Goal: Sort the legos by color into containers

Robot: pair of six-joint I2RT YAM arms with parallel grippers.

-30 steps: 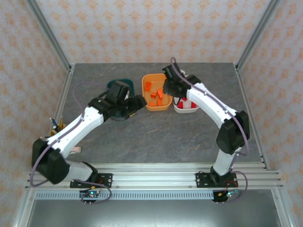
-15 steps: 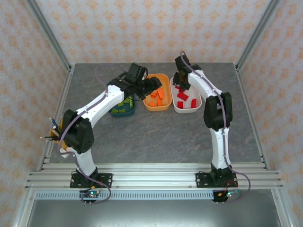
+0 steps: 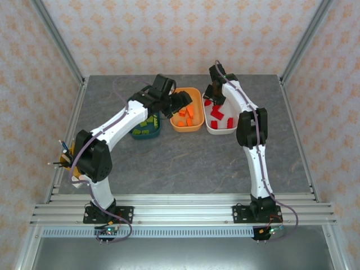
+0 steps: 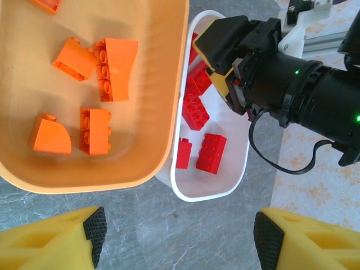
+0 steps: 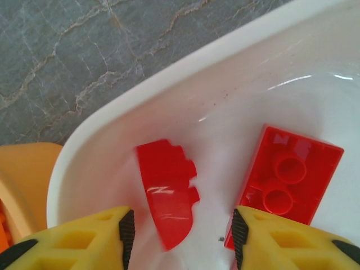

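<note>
Three containers stand in a row: a teal tub (image 3: 147, 135), an orange tub (image 4: 163, 84) and a white tub (image 4: 202, 197), the last two touching side by side.

The left gripper (image 4: 180, 228) hangs with its jaws wide apart and nothing between them. Ahead of its left finger lies the orange tub, holding five orange legos (image 4: 115, 67). Ahead and to the right is the white tub, with at least five red legos (image 4: 211, 153).

The right gripper (image 5: 183, 225) is over the white tub's end, jaws parted. A red wedge (image 5: 169, 194) sits loose between them on the tub floor, with a red brick (image 5: 287, 180) just beside it.

The teal tub, behind the left arm, holds yellow-green legos (image 3: 145, 121); I cannot tell how many.
</note>
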